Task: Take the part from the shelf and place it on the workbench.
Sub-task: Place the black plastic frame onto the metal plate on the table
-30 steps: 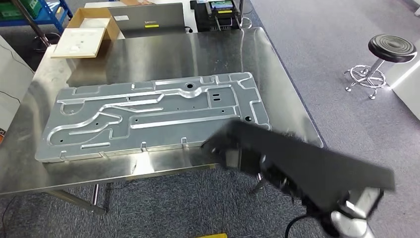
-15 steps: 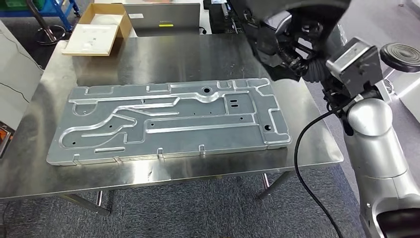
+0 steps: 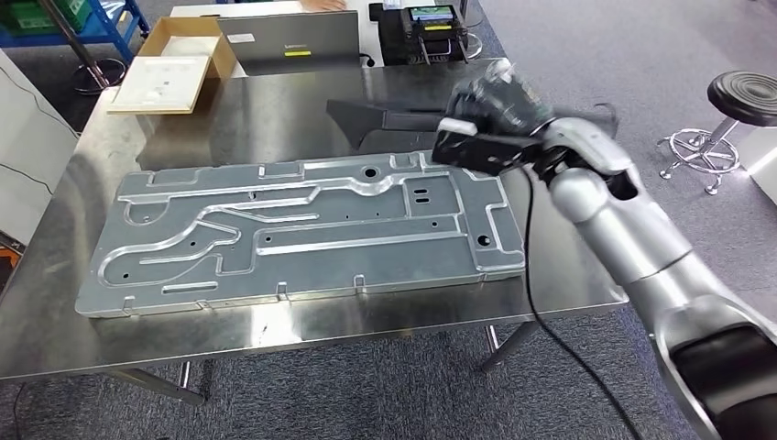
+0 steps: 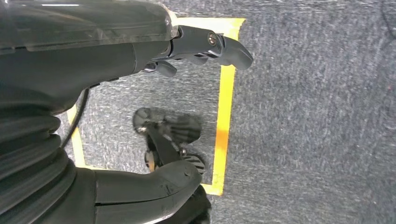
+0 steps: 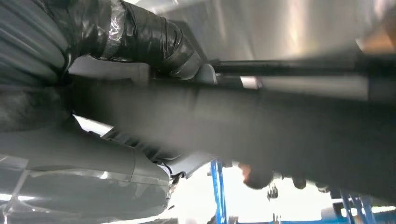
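The part [image 3: 385, 117] is a long flat black piece with an angled end. It lies low over the steel workbench [image 3: 275, 101], just behind the big aluminium plate; I cannot tell whether it touches the surface. My right hand [image 3: 490, 115] grips it near its middle, the silver arm reaching in from the lower right. In the right wrist view the black part [image 5: 280, 126] runs across the picture, held by the tape-wrapped right hand [image 5: 140, 42]. My left hand [image 4: 187, 112] hangs over the carpet, fingers apart, holding nothing.
A large machined aluminium plate [image 3: 302, 229] covers the workbench's middle and front. At the back stand a cardboard box [image 3: 174, 64], a laptop [image 3: 293, 41] and a black device [image 3: 431, 32]. A stool [image 3: 742, 96] stands right; yellow floor tape [image 4: 224, 107] lies below.
The camera has shifted a little. My right arm has swung the black part from the front right, up high, then down to the back of the workbench behind the plate.
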You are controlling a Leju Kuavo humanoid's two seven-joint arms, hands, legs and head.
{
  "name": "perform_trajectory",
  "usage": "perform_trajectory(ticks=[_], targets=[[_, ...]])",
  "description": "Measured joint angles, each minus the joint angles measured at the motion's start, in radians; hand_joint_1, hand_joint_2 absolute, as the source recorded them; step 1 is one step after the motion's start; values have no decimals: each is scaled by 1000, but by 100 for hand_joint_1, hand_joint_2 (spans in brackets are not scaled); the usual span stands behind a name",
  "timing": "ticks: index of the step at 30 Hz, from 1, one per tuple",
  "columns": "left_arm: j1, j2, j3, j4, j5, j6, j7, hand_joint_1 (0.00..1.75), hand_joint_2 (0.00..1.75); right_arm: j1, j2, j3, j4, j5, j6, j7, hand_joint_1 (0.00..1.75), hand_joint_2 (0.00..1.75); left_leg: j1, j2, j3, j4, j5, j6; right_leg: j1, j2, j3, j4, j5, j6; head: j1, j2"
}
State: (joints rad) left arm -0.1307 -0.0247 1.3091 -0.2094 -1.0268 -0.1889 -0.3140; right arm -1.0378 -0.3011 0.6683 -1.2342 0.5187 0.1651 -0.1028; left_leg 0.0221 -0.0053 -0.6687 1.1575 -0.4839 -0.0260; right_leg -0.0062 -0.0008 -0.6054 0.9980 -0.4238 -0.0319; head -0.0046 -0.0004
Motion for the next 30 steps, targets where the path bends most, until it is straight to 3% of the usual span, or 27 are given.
perform_trajectory(ticks=[1,3,7,9,11,12,13,14,16,18,21,23,26,27,28,29,30], targets=[[-1,0,-2,0,0,-1,1,0,175,-4,15,26,40,25,0,1,171,175,0,1,28,-66,31,0,0,1,-1,7,-4,5,0,0],[-3,0,-4,0,-1,-3,3,0,175,-10,52,79,118,77,0,9,171,175,-1,1,57,-136,50,10,3,3,-7,16,-8,14,0,0],[-6,0,-11,0,-3,-5,6,0,175,-11,133,169,262,128,-8,15,171,175,-1,0,62,-147,53,38,1,3,-17,34,-22,29,0,0],[-9,0,-15,0,-3,-6,7,0,175,-12,158,193,308,133,-15,13,171,175,3,0,65,-153,56,49,-2,2,-54,122,-74,37,0,0],[-9,0,-18,0,-3,-6,7,0,175,-14,173,209,342,134,-20,13,171,175,2,-1,65,-152,56,54,-6,2,-118,259,-133,44,0,0],[-8,0,-19,0,-3,-6,7,0,175,-14,177,216,357,134,-21,13,171,175,2,-2,65,-151,55,54,-7,2,-139,303,-144,45,0,0],[-8,0,-20,0,-3,-6,7,0,175,-14,182,222,369,134,-21,12,171,175,2,-3,65,-150,55,53,-8,2,-145,310,-135,45,0,0],[-7,0,-21,0,-3,-6,7,0,175,-15,185,227,379,134,-21,12,171,175,2,-4,66,-149,54,52,-8,2,-129,273,-107,43,0,0],[-7,0,-22,0,-3,-6,7,0,175,-23,191,234,393,134,-22,12,171,175,2,-6,68,-148,52,48,-6,2,-59,131,-38,34,0,0],[-7,0,-23,0,-3,-6,7,0,175,-31,197,238,402,134,-22,12,171,175,1,-5,66,-147,51,39,1,3,-15,35,-8,27,0,0],[-7,0,-24,0,-3,-6,8,0,175,-36,204,244,413,135,-23,12,171,175,0,-4,65,-150,51,22,3,4,-10,17,-7,19,0,0],[-6,0,-25,0,-3,-7,6,0,175,-39,210,247,419,136,-19,12,171,175,0,-2,52,-117,24,15,-1,1,-5,6,-1,7,0,0],[-5,1,-26,0,-5,-16,-5,0,175,-37,236,259,442,149,-4,14,171,175,0,0,-27,63,-66,10,2,1,-3,1,1,-5,0,0],[-6,1,-27,0,-6,-21,-12,0,175,-31,251,266,457,156,-1,14,171,175,0,0,-51,114,-80,9,3,2,-3,3,1,-6,0,0],[-6,1,-28,0,-7,-25,-20,0,175,-25,266,274,475,163,-1,14,171,175,0,0,-60,133,-77,8,5,3,-3,5,0,-7,0,0],[-6,1,-29,0,-8,-29,-28,0,175,-20,282,281,494,168,-4,14,171,175,0,0,-50,111,-55,8,5,4,-3,8,-2,-7,0,0],[-6,1,-30,0,-9,-33,-35,0,175,-17,297,286,512,174,-9,14,128,131,0,0,-21,52,-20,10,6,6,-3,12,-4,-7,0,0]])
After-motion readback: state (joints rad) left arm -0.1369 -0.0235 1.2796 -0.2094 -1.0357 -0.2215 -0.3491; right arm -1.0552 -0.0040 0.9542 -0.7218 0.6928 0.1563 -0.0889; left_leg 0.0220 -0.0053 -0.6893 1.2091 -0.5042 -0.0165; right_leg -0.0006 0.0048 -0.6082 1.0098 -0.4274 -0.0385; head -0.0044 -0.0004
